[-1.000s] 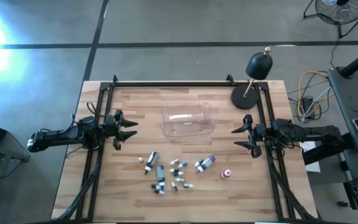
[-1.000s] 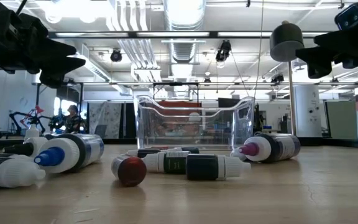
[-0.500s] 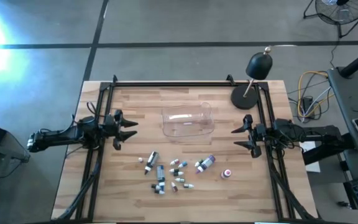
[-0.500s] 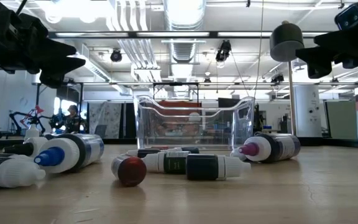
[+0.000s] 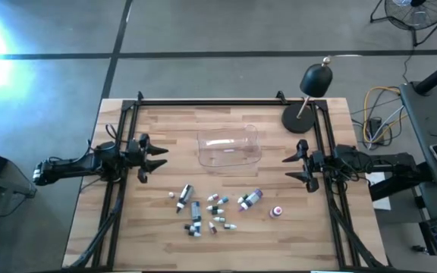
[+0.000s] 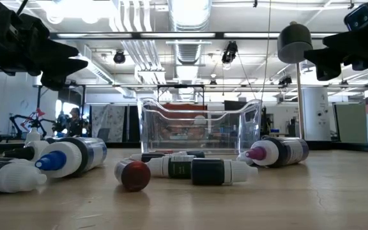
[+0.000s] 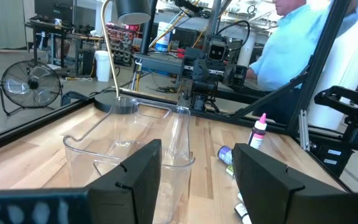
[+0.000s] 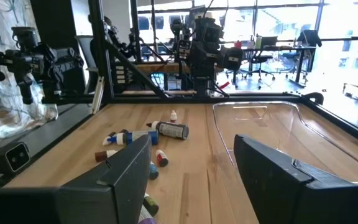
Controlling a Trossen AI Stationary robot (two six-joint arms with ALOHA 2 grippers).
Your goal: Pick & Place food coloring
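The food coloring bottles [image 5: 215, 206] lie scattered on the wooden table [image 5: 158, 125] in a loose cluster just in front of the clear tub [image 5: 228, 147] — most on their sides, caps pointing every way, as though tipped out to be sorted. One pink bottle [image 5: 277, 211] stands upright a little apart toward the right arm's side, and a white-capped one [image 5: 186, 193] stands at the left edge of the cluster. None is inside the tub, which sits empty at the table's middle, within reach of both arms, the likely drop spot. A black lamp [image 5: 309, 95] stands at the far right corner, out of the working area.

The left gripper [image 5: 155, 158] hangs above the table's left edge, jaws apart and holding nothing; the right gripper [image 5: 291, 168] mirrors it at the right edge, also spread and empty. Both are well apart from the bottles — a waiting pose, judging by it, with no pick begun
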